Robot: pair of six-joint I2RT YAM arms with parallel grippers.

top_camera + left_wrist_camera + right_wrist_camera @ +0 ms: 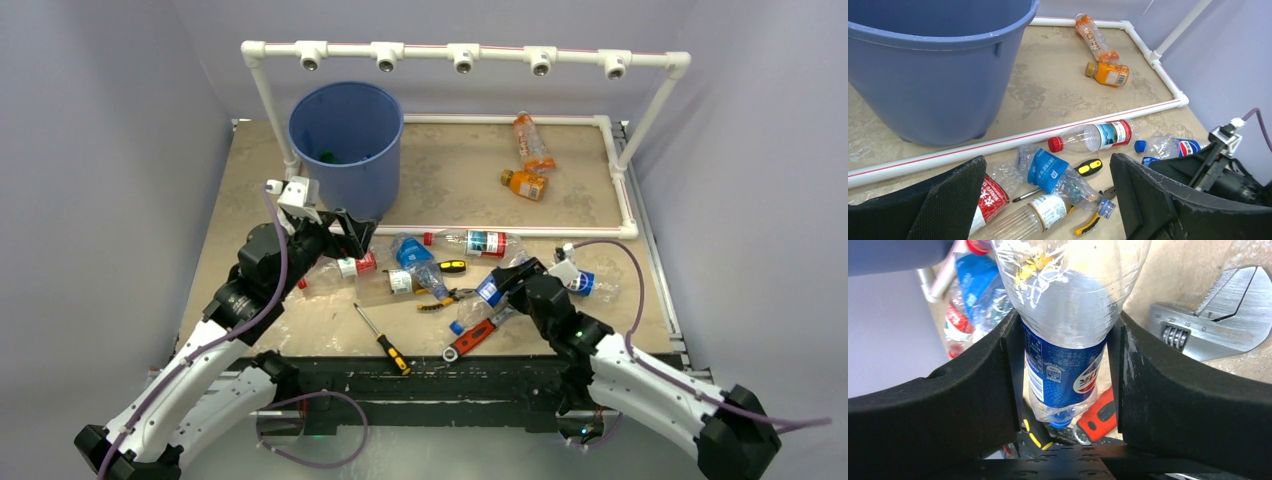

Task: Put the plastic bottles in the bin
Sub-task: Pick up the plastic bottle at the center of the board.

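Right gripper [1068,327] clamped on blue-label bottle [1064,375], low on table [450,180] near right, beside wrench [1208,315]. Left gripper [1047,165] held wide, empty, beside bin [345,170] far left. Risk: thin wall crushed, bottle squeezed out when lifted.

bin [938,85]: far rim, left wall cut off at 12 and 9 o'clock edges, left wrist view; green speck [328,156] inside, top view, too small to identify
blue-label bottle [1068,370]: upper body cut off at 12 o'clock, right wrist view
wrench [1208,325]: head runs off 3 o'clock edge, handle mostly hidden behind right gripper [1066,320]
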